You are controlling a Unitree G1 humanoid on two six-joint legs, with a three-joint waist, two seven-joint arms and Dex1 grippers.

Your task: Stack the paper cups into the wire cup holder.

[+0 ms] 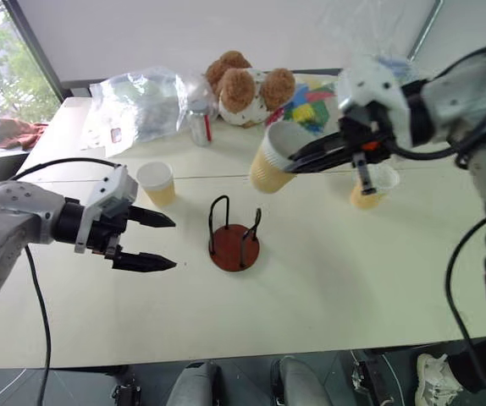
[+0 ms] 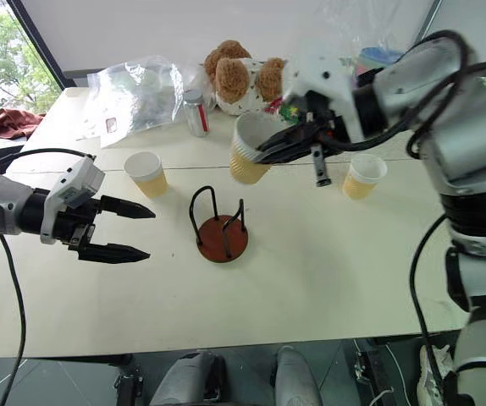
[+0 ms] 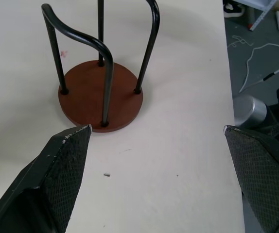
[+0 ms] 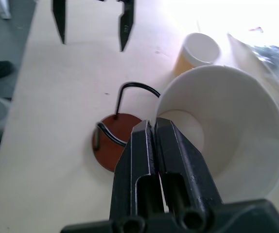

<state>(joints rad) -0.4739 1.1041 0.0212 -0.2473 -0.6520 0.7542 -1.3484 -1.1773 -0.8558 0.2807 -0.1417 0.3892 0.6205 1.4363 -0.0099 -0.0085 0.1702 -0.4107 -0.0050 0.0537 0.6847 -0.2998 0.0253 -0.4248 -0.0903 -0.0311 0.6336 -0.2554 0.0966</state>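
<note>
Right gripper [image 1: 298, 161] is pinched tight on the rim of one paper cup [image 1: 275, 157], holding it tilted in the air above and just behind the wire cup holder [image 1: 234, 234]. Left gripper [image 1: 160, 242] sits spread wide, holding nothing, just left of the holder. Second cup [image 1: 157, 183] stands behind-left of the holder, third cup [image 1: 373, 185] well off to its right.

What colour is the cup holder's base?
Reddish-brown disc base under black wire loops; clearest in the left wrist view.
</note>
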